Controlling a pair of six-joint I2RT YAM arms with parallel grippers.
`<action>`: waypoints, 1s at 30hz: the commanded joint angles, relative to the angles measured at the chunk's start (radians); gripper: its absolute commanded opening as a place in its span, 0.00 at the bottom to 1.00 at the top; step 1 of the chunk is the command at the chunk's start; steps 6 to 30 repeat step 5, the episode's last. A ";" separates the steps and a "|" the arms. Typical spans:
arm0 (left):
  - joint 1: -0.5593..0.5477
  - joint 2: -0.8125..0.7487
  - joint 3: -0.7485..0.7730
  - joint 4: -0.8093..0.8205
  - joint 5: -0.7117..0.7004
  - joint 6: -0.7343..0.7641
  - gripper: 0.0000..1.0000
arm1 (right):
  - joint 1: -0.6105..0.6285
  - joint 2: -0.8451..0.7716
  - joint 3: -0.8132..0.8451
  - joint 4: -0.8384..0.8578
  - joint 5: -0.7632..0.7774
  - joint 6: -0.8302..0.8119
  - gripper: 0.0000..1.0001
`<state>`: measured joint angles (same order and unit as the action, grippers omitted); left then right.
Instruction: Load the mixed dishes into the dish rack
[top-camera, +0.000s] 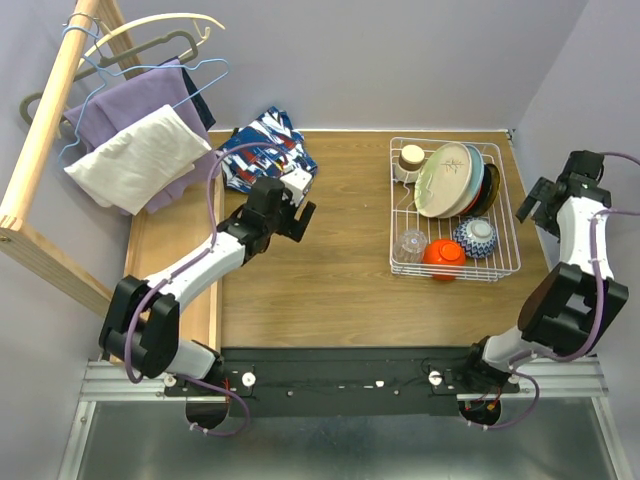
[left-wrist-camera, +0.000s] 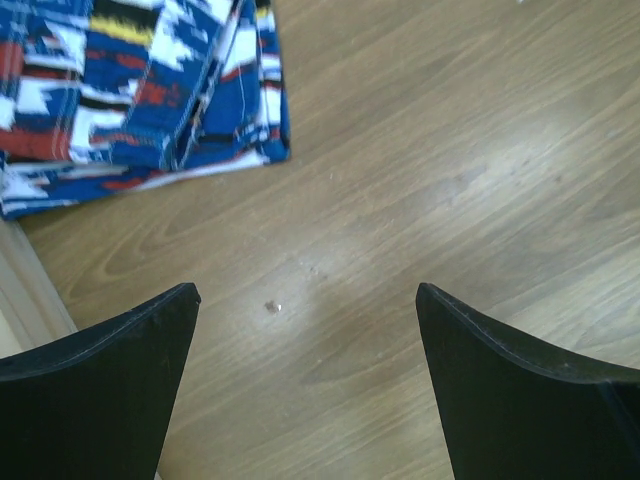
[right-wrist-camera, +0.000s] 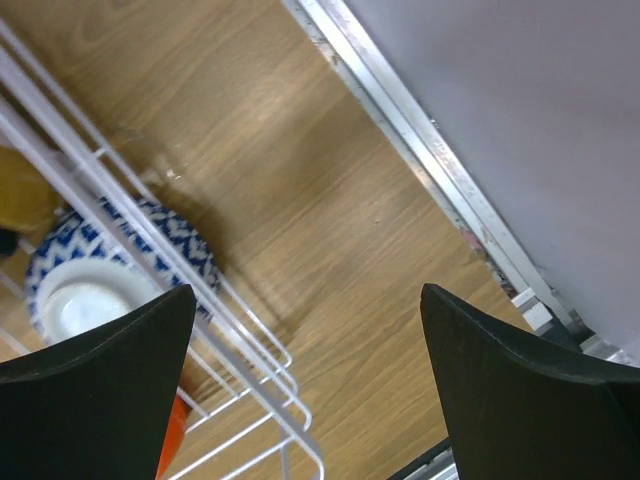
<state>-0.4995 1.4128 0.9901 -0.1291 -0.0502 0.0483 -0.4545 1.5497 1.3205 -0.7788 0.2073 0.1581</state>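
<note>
The white wire dish rack (top-camera: 403, 210) stands on the right of the table. In it a large pale plate (top-camera: 447, 180) stands on edge with darker dishes (top-camera: 489, 190) behind it. It also holds a cup (top-camera: 411, 158), a clear glass (top-camera: 410, 243), an orange-red bowl (top-camera: 443, 257) and a blue-patterned bowl (top-camera: 475, 237). My left gripper (top-camera: 300, 208) is open and empty over bare wood (left-wrist-camera: 308, 300), far left of the rack. My right gripper (top-camera: 534, 205) is open and empty just right of the rack (right-wrist-camera: 308, 300). The right wrist view shows the rack's wires (right-wrist-camera: 240, 330) and the blue-patterned bowl (right-wrist-camera: 120, 260).
A blue-red-white patterned cloth (top-camera: 268, 150) lies at the back of the table by my left gripper, and shows in the left wrist view (left-wrist-camera: 140, 90). A wooden frame with hangers and garments (top-camera: 135, 140) stands at far left. The table's metal edge rail (right-wrist-camera: 430, 150) and a wall lie close to my right gripper.
</note>
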 joint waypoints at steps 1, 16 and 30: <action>0.030 -0.034 -0.135 0.078 -0.089 0.016 0.99 | 0.000 -0.095 -0.023 -0.005 -0.098 -0.003 1.00; 0.114 -0.048 -0.140 0.025 -0.143 -0.028 0.99 | 0.000 -0.152 -0.049 0.027 -0.132 -0.012 1.00; 0.114 -0.048 -0.140 0.025 -0.143 -0.028 0.99 | 0.000 -0.152 -0.049 0.027 -0.132 -0.012 1.00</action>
